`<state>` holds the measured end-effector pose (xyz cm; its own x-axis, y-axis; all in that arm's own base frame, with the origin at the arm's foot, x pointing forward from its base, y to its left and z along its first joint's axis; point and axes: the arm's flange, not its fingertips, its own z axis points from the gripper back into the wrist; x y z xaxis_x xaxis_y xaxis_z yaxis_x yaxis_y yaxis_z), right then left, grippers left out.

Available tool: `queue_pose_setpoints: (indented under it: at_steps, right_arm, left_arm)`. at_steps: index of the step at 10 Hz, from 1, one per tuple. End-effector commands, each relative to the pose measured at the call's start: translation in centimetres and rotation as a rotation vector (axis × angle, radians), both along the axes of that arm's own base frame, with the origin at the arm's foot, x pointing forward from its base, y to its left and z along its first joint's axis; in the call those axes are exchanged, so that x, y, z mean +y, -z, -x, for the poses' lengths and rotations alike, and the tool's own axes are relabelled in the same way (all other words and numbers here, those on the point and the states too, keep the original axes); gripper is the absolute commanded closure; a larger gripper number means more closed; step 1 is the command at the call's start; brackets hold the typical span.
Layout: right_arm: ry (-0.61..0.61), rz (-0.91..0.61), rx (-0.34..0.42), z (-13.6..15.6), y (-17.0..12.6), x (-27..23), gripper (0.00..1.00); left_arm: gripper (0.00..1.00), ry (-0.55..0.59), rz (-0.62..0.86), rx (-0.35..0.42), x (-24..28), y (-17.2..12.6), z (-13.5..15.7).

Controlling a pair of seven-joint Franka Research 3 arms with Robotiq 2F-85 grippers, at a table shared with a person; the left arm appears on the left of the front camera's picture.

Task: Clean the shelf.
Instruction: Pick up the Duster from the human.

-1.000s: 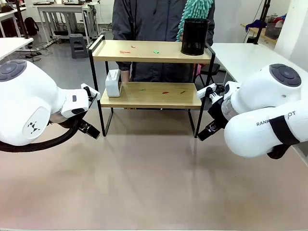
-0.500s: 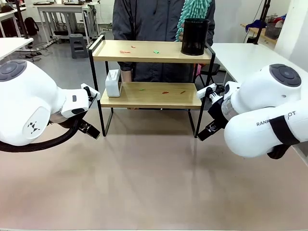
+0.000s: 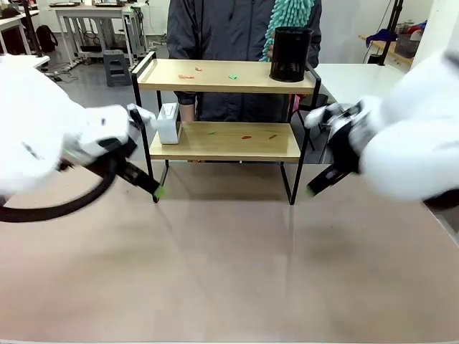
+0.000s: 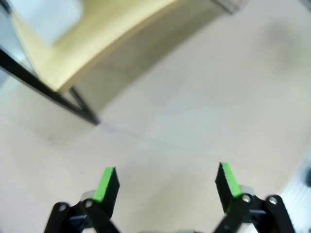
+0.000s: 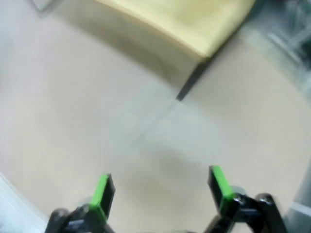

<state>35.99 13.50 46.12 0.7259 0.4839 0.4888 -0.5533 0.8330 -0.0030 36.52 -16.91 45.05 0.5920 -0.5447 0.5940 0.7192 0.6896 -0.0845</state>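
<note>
The shelf [image 3: 222, 84] stands at the table's far side, two light wooden boards on a thin black frame. Small coloured scraps [image 3: 233, 77] lie on its top board and more scraps [image 3: 246, 137] on the lower one. My left gripper [image 3: 152, 186] hangs open just in front of the shelf's left front leg. My right gripper [image 3: 320, 183] hangs open beside the right front leg. In the left wrist view the gripper [image 4: 167, 182] is empty over bare table, with the shelf [image 4: 97, 34] ahead. In the right wrist view the gripper [image 5: 160, 189] is likewise empty, with the shelf [image 5: 189, 24] beyond it.
A black mesh cup [image 3: 290, 54] with a teal duster [image 3: 290, 14] behind it stands on the top board's right end. A small white box [image 3: 168, 123] sits at the lower board's left end. A person [image 3: 237, 29] stands behind the shelf. The near table surface [image 3: 229, 272] is bare.
Both arms have started moving and show blurred. The left gripper has shifted right towards the shelf's left leg; the right arm has risen and pulled right. Both grippers stay open.
</note>
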Motion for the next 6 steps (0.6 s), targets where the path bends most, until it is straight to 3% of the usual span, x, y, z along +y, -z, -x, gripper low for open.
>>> queue_pose_setpoints:
  at_steps: [1,3,5,6]
  right_arm:
    - [0.212,-0.360,0.123,7.4,-9.1,-12.4,0.00]
    - [0.362,-0.858,0.166,9.7,-9.4,-25.0,0.00]
    - [0.511,-1.192,0.144,11.5,-5.4,-33.5,0.00]
    - [0.588,-1.280,0.129,11.9,-2.3,-36.1,0.00]
  left_arm:
    - [0.00,-0.002,0.138,0.012,11.8,-4.7,6.2]
    - [0.00,-0.157,0.405,-0.057,21.2,-6.0,8.2]
    - [0.00,-0.311,0.645,-0.041,28.3,-4.0,7.8]
    - [0.00,-0.383,0.753,0.006,30.8,-1.6,6.7]
